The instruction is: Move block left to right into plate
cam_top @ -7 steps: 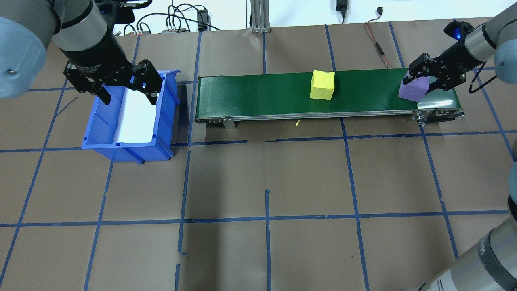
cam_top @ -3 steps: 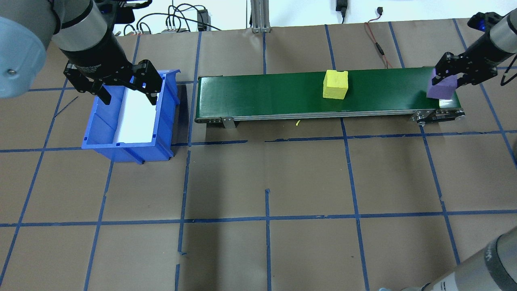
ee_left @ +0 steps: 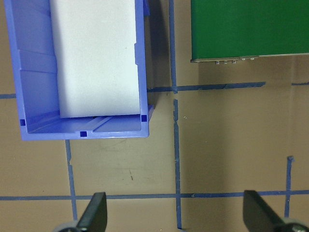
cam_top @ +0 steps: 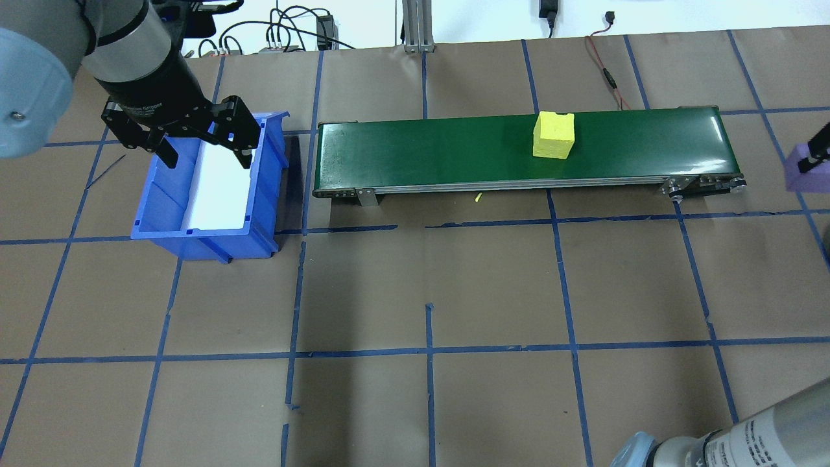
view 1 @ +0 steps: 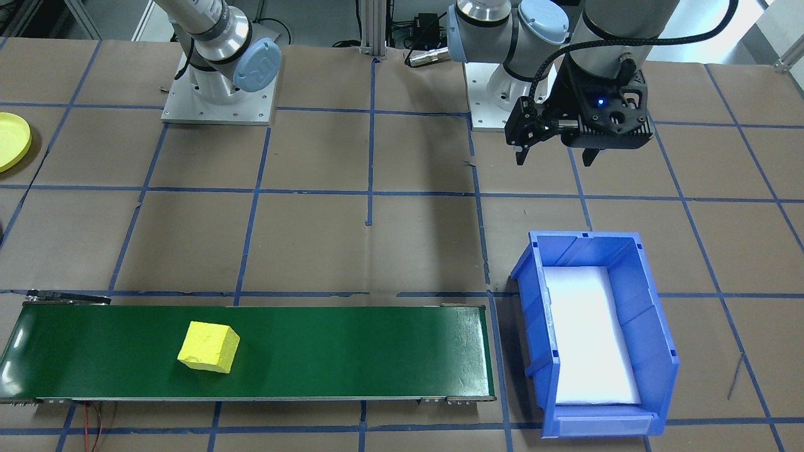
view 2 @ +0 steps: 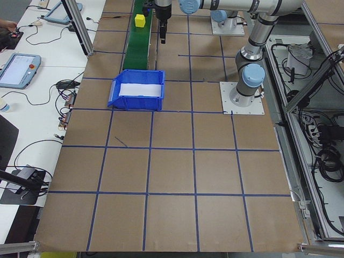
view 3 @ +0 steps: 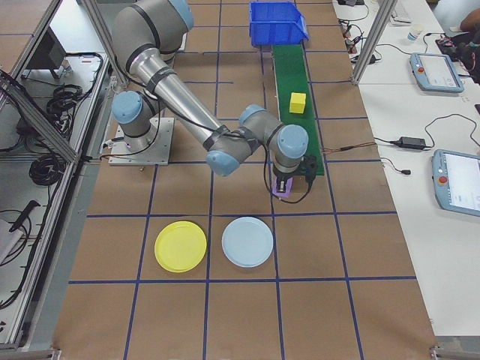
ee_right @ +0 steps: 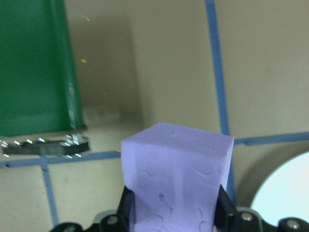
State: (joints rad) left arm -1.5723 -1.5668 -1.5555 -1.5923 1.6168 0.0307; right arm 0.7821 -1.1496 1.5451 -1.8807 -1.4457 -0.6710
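My right gripper (view 3: 284, 185) is shut on a purple block (ee_right: 176, 179), held above the table just past the right end of the green conveyor (cam_top: 421, 149); the block (cam_top: 799, 174) shows at the overhead view's right edge. The yellow plate (view 3: 180, 246) lies on the table nearer the robot's side, also at the front view's left edge (view 1: 9, 141). A yellow block (cam_top: 553, 135) rides on the belt. My left gripper (cam_top: 201, 139) hangs open and empty over bare table beside the blue bin (cam_top: 155, 214).
A pale blue plate (view 3: 247, 241) lies beside the yellow plate, directly in front of the held block; its edge (ee_right: 285, 188) shows in the right wrist view. The bin has a white liner. Cables run along the table's far edge.
My right gripper has lifted the purple block off the belt's right end and carried it further right. The yellow block has ridden the belt rightward. The left arm has not moved.
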